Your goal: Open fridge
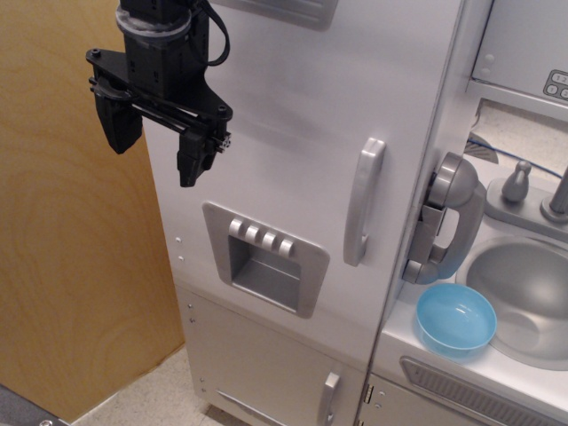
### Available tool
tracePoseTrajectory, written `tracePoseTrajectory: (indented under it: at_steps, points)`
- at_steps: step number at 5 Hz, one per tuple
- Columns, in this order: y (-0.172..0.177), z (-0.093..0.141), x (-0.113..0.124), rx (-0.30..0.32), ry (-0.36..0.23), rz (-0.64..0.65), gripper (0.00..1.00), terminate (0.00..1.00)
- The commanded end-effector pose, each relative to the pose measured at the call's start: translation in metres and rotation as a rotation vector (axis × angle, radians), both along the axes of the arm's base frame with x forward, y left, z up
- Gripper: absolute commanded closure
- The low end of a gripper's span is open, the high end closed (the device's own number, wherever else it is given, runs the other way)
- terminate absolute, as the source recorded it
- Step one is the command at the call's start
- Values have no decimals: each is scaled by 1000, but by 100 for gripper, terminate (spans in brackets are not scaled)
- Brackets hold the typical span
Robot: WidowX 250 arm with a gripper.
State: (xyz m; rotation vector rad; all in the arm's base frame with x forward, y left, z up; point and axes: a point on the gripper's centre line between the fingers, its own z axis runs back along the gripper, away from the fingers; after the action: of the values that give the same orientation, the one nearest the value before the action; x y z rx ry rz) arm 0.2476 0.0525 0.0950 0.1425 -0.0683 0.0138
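So, fridge (293, 133) fills mid-frame, tall silver-grey, big upper door shut flush. Wood panel (71, 222) on its left, toy sink counter (524, 284) on its right. Gripper (155, 151) hangs top left, over the door's hinge-side edge, fingers pointing down, spread wide, holding nothing. Well apart from the handle. Dispenser panel (266, 257) recessed low on the door, four buttons. Grey telephone handset (448, 222) hangs on the side wall just right of the door edge. Vertical bar handle (364, 200) near the door's right edge. Blue bowl (456, 319) on the counter below the handset. Risks, judging from here: reach crosses the whole door, fingers could snag the dispenser recess or hook the handset instead; shallow grasp behind the bar would likely slip off on the pull.
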Motion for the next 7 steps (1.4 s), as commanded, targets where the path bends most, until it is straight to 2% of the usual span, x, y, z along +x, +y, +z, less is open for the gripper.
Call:
tracePoseTrajectory:
  at_steps: [1, 2, 3, 5, 7]
  points:
    - [0, 0, 0, 0, 0, 0, 0, 0]
    - [-33, 0, 4, -43, -26, -53, 0, 0]
    - [-66, 5, 7, -56, -111, -65, 0, 0]
    - [-125, 6, 22, -150, -147, -84, 0, 0]
    - [-136, -11, 47, -138, -220, -33, 0, 0]
